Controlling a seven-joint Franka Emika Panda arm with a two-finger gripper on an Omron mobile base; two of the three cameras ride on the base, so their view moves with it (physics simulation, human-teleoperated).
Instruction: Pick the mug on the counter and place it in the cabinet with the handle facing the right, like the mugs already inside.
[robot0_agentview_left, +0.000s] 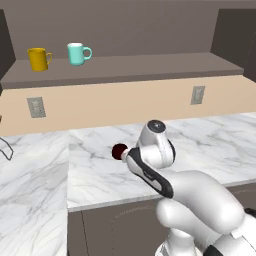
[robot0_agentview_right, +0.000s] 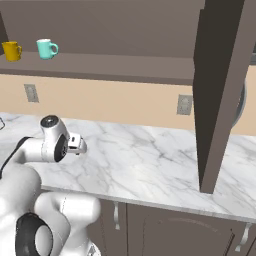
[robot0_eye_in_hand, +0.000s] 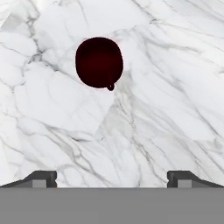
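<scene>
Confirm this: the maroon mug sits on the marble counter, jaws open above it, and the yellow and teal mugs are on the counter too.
One thing is wrong. The yellow mug and teal mug stand in the cabinet, not on the counter, as the left base view shows. The maroon mug does sit on the marble, jaws open above it.

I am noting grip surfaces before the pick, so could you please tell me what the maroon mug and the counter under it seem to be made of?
The maroon mug looks like glazed ceramic: smooth, rounded, uniformly dark, though the render shows little shine, so this is a guess. The counter looks like polished white marble, going by its grey veins.
</scene>
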